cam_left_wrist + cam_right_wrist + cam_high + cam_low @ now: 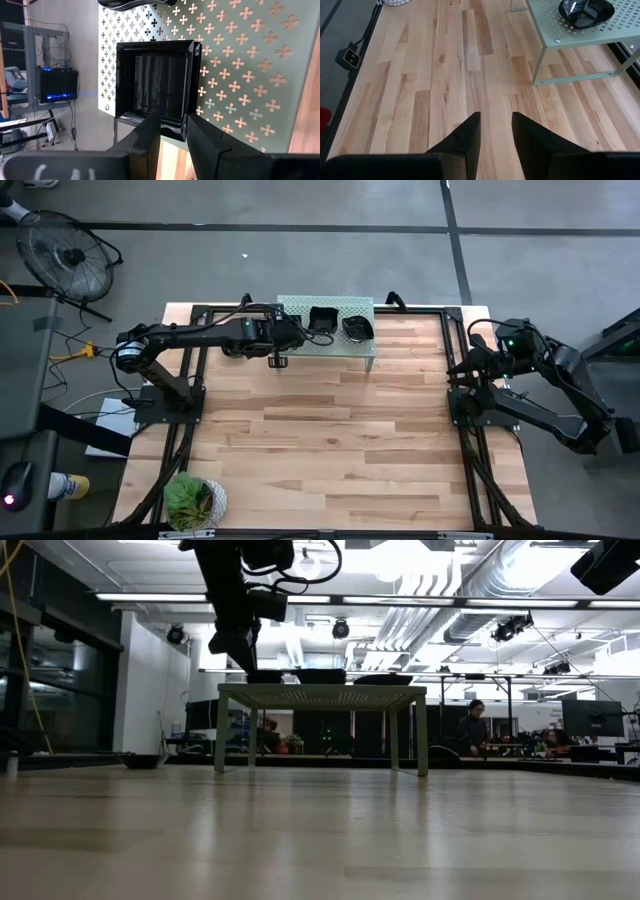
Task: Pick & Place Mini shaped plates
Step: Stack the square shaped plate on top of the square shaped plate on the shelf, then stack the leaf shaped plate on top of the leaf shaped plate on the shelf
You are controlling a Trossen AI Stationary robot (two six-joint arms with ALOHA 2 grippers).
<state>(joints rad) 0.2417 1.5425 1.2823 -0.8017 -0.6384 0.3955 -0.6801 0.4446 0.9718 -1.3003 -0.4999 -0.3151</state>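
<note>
Three glossy black mini plates sit on the pale green perforated shelf (pixel 295 308) at the table's far edge. One is a square plate (pixel 322 320) (pixel 155 80). Another is a wavy-edged plate (pixel 357 328) (pixel 585 11) to its right. All three rest flat on the shelf top. My left gripper (pixel 303 330) (pixel 173 122) reaches in from the table's left and is part open at the square plate's left near corner. My right gripper (pixel 462 365) (pixel 496 122) waits at the table's right edge above bare wood, its fingers a little apart. No other plates are on the shelf. My left gripper is not yet holding the square plate. Both fingers are outside the dish. The fingers slant down from the table's left. The plate lies flat on the shelf.
The shelf stands on thin legs (pixel 540 65) with open space beneath (pixel 320 730). A white bowl of green leaves (pixel 190 500) sits at the near left corner. Black frame rails (pixel 195 370) run along both table sides. The wooden tabletop (pixel 330 430) lies between them. A person (pixel 472 725) is far behind.
</note>
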